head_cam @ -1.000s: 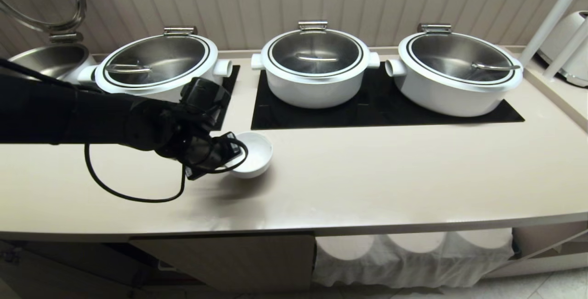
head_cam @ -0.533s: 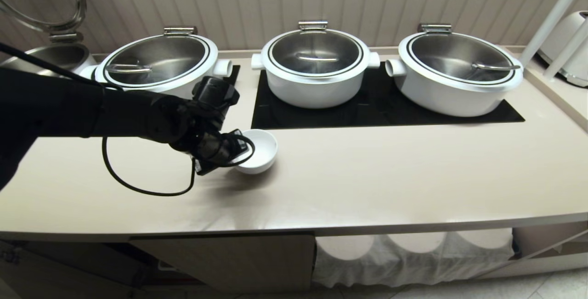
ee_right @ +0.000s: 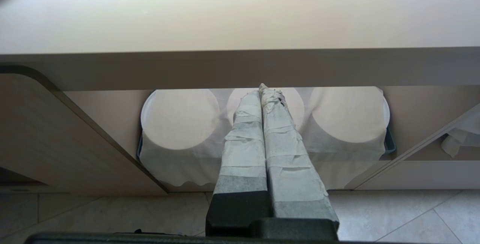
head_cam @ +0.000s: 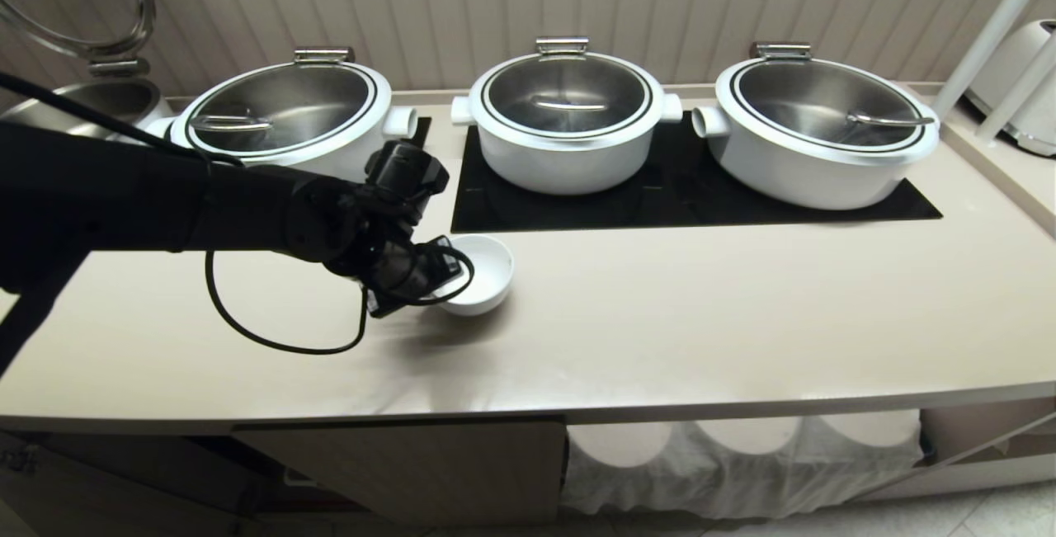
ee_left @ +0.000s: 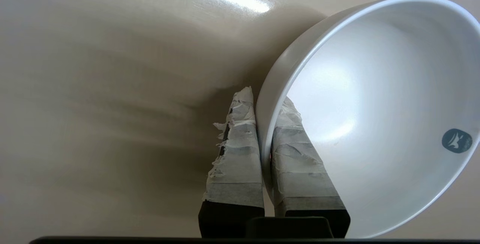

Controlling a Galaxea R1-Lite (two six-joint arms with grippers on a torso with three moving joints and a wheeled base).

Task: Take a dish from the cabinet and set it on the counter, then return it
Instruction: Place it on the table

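The dish (head_cam: 487, 271) is a plain white bowl low over the counter (head_cam: 701, 331), just in front of the gap between the two black panels; whether its foot touches the surface is not visible. My left gripper (head_cam: 450, 273) reaches in from the left and is shut on the bowl's near rim. In the left wrist view the taped fingers (ee_left: 240, 150) pinch the wall of the dish (ee_left: 375, 105), one outside and one inside, around the left gripper (ee_left: 264, 98). The cabinet (head_cam: 412, 459) stands open below the counter's front edge. My right gripper (ee_right: 264, 88) hangs shut and empty, low before the cabinet.
Three lidded white pots (head_cam: 280, 120) (head_cam: 565, 120) (head_cam: 825, 129) stand on the black panels (head_cam: 685, 190) behind the bowl. An open steel pot (head_cam: 91, 104) is at the far left. Cloth-covered round stacks (head_cam: 742, 454) sit under the counter. A cable loop (head_cam: 272, 339) hangs from the left arm.
My left arm has carried the bowl to the right along the counter and slightly farther from the front edge. The grip is unchanged. The right arm has not moved.
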